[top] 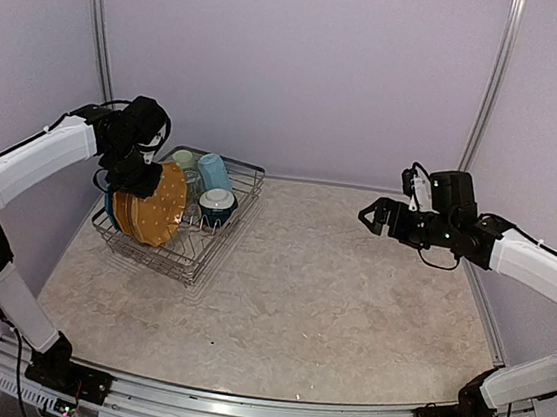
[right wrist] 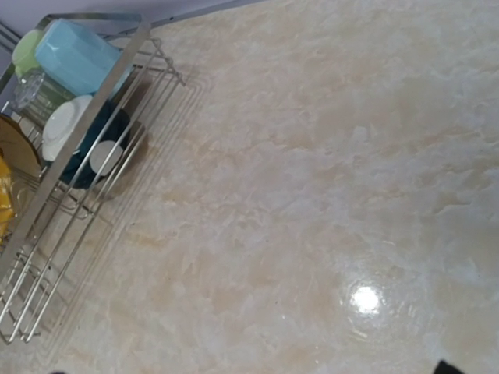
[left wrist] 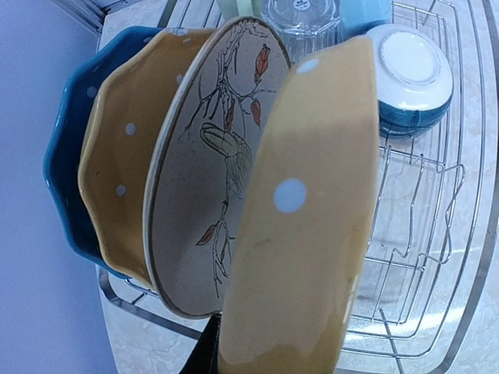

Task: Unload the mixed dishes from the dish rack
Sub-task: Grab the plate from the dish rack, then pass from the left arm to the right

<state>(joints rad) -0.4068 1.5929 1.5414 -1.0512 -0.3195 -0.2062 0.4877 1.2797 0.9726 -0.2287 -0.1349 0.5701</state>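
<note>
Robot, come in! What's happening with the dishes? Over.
Left gripper shut on orange-yellow plate, in dish rack. Right gripper open, away over table. Floral plate close behind.

Top view looks down from the near edge; left wrist close, right wrist far, both sharing the dish rack [top: 174, 257]

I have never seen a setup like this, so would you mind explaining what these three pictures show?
Two robot arms are bolted to a table, each ending in a two-finger gripper. The wide picture looks down from above and behind them; the other two come from wrist cameras. On the table sits a wire dish rack holding plates on edge, a light blue mug, a light green mug, a clear glass and a teal bowl. The left gripper is shut on the rim of the orange-yellow dotted plate. The right gripper hangs open, holding nothing.
</note>
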